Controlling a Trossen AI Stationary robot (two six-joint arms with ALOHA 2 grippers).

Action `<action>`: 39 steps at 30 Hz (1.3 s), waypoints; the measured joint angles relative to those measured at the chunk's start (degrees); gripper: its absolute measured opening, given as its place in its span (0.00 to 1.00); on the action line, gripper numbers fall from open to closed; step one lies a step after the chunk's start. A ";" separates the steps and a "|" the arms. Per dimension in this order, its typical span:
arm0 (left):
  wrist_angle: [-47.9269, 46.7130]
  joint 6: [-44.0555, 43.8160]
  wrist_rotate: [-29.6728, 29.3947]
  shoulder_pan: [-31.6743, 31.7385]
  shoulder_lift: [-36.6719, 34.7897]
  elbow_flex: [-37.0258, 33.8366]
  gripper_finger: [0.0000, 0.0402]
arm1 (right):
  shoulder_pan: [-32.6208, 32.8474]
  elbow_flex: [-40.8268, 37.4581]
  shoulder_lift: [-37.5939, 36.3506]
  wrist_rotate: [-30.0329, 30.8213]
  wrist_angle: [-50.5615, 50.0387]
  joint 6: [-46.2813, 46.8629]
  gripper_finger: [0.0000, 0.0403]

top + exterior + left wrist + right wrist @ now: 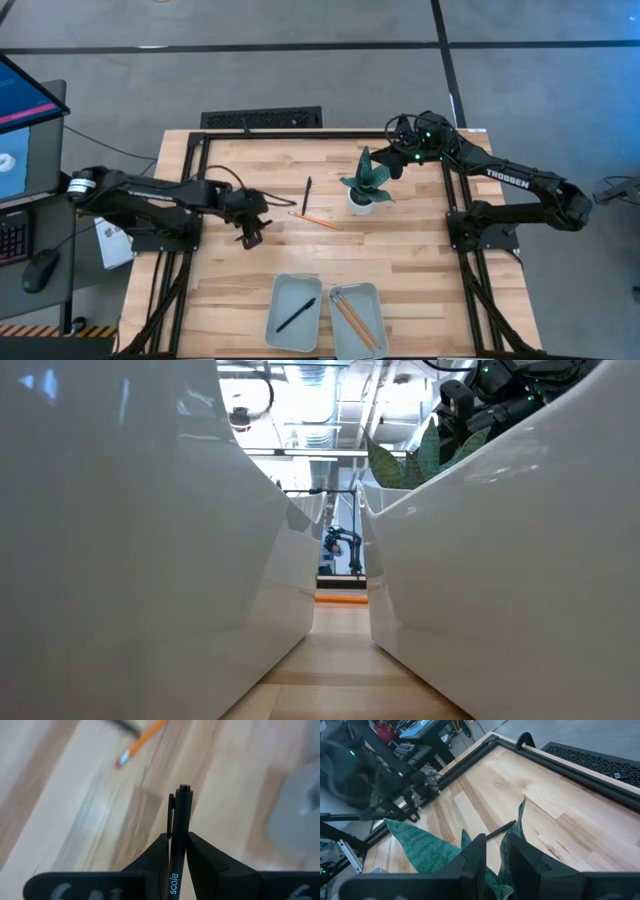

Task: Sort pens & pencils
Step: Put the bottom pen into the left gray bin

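L gripper [250, 236] sits over the table's left-centre, jaws clamped on a black pen [178, 835]. One pen [307, 194] and one pencil [316, 219] lie loose mid-table; left tray [283, 300] holds a pen [296, 316], right tray [370, 296] holds two pencils [352, 319]. R gripper [392, 160] waits at the potted plant [366, 184], fingers nearly together, nothing between them. Risk: pen is gripped w/ most of its length protruding, so it may pivot, catch the tray rim and land outside, or in the pencil tray.

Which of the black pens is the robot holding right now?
The pen clamped in the left gripper. The other two lie loose: one on the table by the plant, one in the left tray.
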 joint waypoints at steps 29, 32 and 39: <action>34.43 -15.29 7.91 -7.55 -11.63 0.11 0.12 | 0.01 0.00 0.00 -0.02 0.00 -2.93 0.24; 35.59 -17.04 5.97 -10.44 -11.51 0.11 0.12 | -0.01 0.00 0.00 -0.01 0.00 -2.97 0.24; 40.27 -19.20 2.60 -16.38 -8.81 0.22 0.12 | 0.00 0.00 0.00 -0.02 0.00 -2.93 0.24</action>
